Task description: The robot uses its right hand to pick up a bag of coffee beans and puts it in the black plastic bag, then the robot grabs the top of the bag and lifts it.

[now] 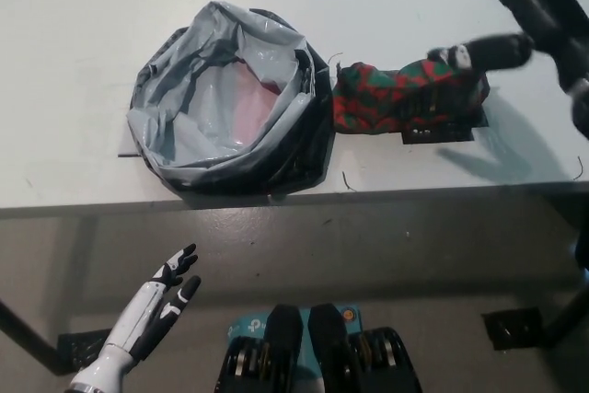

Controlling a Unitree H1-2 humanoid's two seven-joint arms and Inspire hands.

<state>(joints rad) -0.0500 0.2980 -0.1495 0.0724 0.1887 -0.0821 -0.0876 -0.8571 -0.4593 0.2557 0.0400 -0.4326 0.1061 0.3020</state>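
Left hand [156, 306] white, low in front of the desk [74, 25], below the plastic bag [225, 103], fingers spread, holding nothing. Plastic bag sits on the desk near its front edge, mouth open and rolled down, grey lining showing, something pinkish inside. Coffee bag [405, 97], red and green pattern, lies on its side just right of the plastic bag, touching it. Right hand [511, 16] black, blurred, above the coffee bag's right end; can't tell finger state or contact.
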